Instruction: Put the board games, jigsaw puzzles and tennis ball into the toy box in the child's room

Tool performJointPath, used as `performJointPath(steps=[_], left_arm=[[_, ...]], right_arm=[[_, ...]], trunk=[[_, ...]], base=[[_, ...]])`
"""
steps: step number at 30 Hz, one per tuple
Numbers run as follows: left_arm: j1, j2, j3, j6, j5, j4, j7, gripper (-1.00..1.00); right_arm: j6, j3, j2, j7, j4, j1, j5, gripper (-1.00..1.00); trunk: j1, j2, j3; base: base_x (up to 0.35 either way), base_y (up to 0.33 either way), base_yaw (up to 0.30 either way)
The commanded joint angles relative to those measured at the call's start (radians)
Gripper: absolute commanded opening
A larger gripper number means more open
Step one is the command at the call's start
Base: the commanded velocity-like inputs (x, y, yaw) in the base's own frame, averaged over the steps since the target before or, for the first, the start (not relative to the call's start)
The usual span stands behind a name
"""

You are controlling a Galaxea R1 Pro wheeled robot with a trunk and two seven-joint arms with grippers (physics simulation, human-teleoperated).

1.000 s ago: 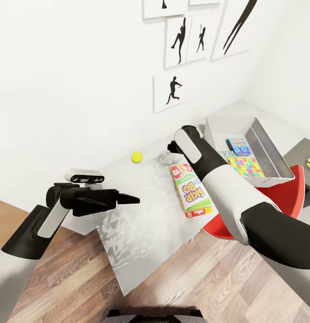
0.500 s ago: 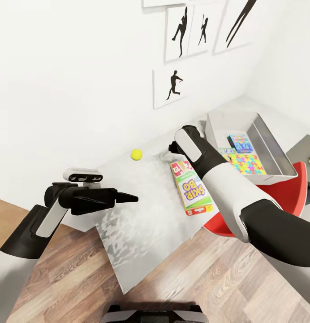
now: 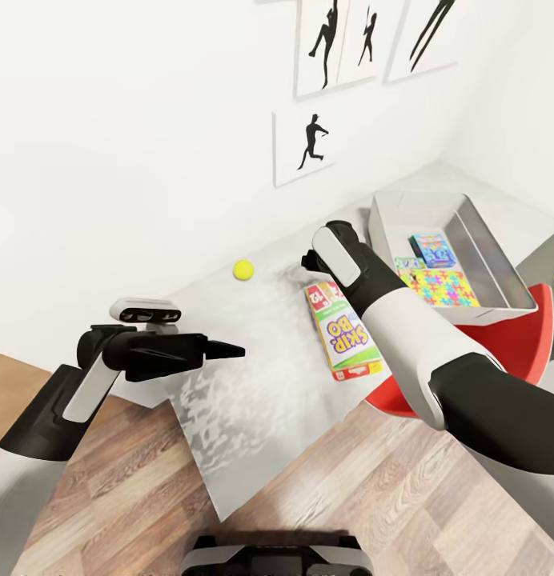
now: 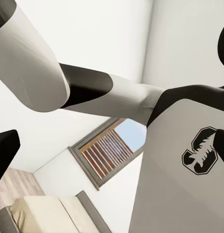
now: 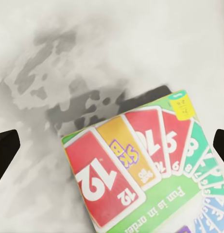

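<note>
Right gripper (image 5: 112,145) hanging over the SKIP-BO box (image 3: 342,334), fingers spread wide

Left gripper (image 3: 226,350) sits over the near part of the table (image 3: 253,400), jaws spread wide open, nothing in them. Right one hovers above the box's far end. Tennis ball (image 3: 243,270) lies beyond, between the two grippers. The toy box (image 3: 501,276) is farther off past the right gripper, with a jigsaw puzzle (image 3: 439,287) inside.

board games: 2 (SKIP-BO box (image 3: 343,331), blue box (image 3: 433,250)) | jigsaw puzzle (image 3: 439,286): 1 | tennis ball (image 3: 243,270): 1 | toy box (image 3: 501,272): 1
</note>
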Motion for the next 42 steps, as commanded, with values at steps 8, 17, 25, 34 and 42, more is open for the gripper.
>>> performJointPath(steps=[8, 17, 25, 34, 42], left_arm=[[-0.001, 0.001, -0.002, 0.011, 0.002, 0.0, -0.003, 1.0], [-0.001, 0.001, -0.002, 0.011, 0.001, 0.0, -0.002, 1.0], [-0.001, 0.001, -0.002, 0.011, 0.001, 0.0, -0.001, 1.0], [-0.001, 0.001, -0.002, 0.011, 0.001, 0.0, -0.001, 1.0], [-0.001, 0.001, -0.002, 0.011, 0.001, 0.0, -0.001, 1.0]], right_arm=[[0.001, 0.002, 0.0, -0.01, -0.002, -0.003, -0.006, 1.0], [0.0, 0.004, 0.0, -0.011, -0.001, -0.023, -0.006, 1.0], [0.001, 0.004, 0.0, -0.011, 0.0, -0.04, -0.006, 1.0], [0.003, 0.003, 0.0, -0.012, 0.0, -0.058, -0.006, 1.0], [0.004, 0.005, 0.0, -0.013, 0.0, -0.066, -0.006, 1.0]], trunk=[[0.0, -0.002, -0.015], [0.0, -0.002, -0.029], [0.0, -0.002, -0.043], [0.0, -0.002, -0.057], [0.0, -0.002, -0.071]], base=[[0.0, 0.0, 0.0], [0.0, 0.0, 0.0], [0.0, 0.0, 0.0], [0.0, 0.0, 0.0], [0.0, 0.0, 0.0]])
